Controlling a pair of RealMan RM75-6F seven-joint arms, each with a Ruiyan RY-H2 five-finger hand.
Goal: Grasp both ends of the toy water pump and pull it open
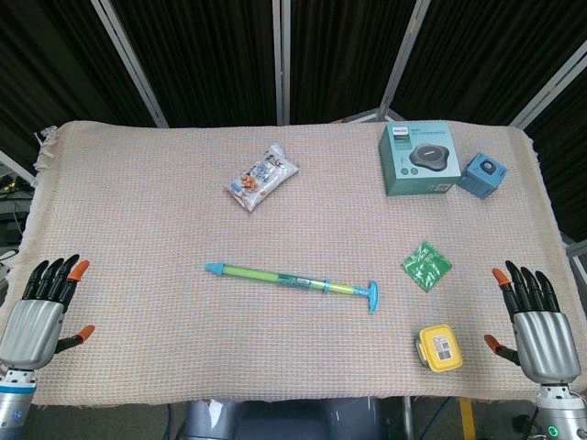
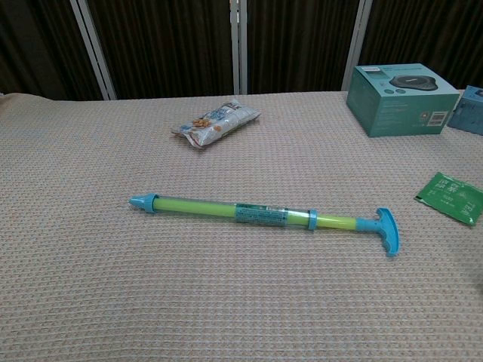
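- Toy water pump (image 1: 292,280) lies flat near the middle of the tabletop (image 1: 138,211), which is covered with a pinkish woven cloth. Long axis runs left to right, slightly angled: pointed blue nozzle at the left end, blue T-handle (image 1: 373,295) at the right end and a little nearer.
- Chest view: green-yellow barrel with a printed label at mid-length; a short stretch of thinner rod shows between the barrel collar and the handle.
- Left hand (image 1: 41,312) at the near left edge of the tabletop, palm side down, fingers (image 1: 57,275) spread and released, holding nothing. Well apart from the pump.
- Right hand (image 1: 537,325) at the near right edge, fingers likewise apart and released, nothing in it. Also well apart from the pump.
- Neither hand shows in the chest view.
- Snack packet (image 1: 262,177) lies beyond the pump, left of centre.
- Teal product box (image 1: 418,158) at the far right, with a small blue box (image 1: 483,175) just beside it on its right.
- Green sachet (image 1: 426,265) right of the T-handle, not touching it.
- Small yellow lidded container (image 1: 438,348) near the front edge, left of the right hand.
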